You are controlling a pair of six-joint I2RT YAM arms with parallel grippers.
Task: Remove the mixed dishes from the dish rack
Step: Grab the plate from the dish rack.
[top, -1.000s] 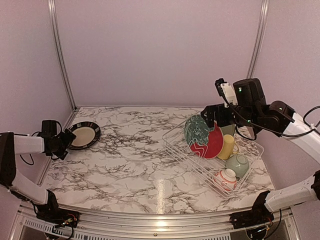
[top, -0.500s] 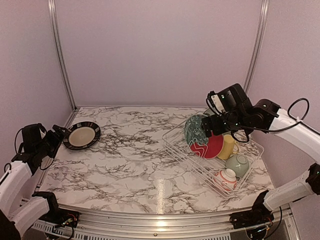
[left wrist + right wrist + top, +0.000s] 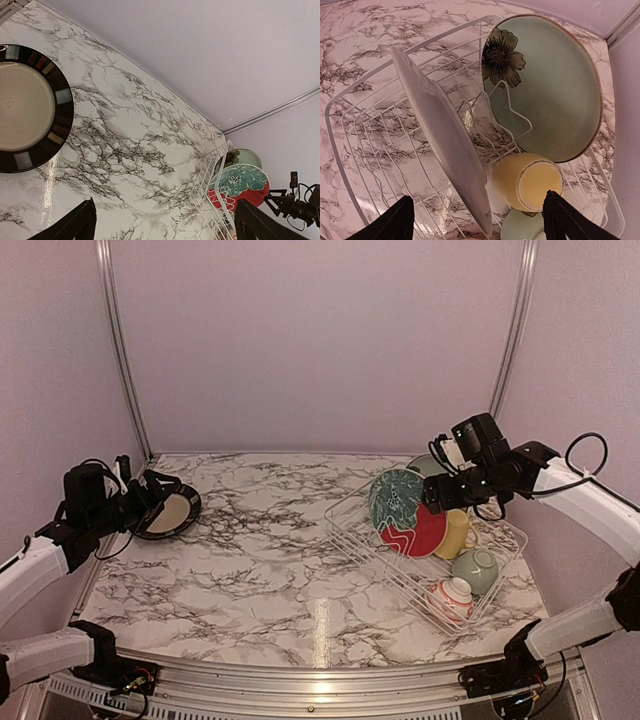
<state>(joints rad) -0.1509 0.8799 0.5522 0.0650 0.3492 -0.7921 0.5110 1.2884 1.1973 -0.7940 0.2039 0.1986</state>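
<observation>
Left gripper (image 3: 143, 498) fingers spread wide beside black-rimmed cream plate (image 3: 168, 510). Right gripper (image 3: 477, 212) fingers spread above red-and-teal floral plate (image 3: 400, 508) in dish rack (image 3: 352, 538)

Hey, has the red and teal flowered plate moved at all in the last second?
No. The red-and-teal floral plate stands in the same spot in the dish rack, still leaning on edge right beside the yellow mug.
</observation>
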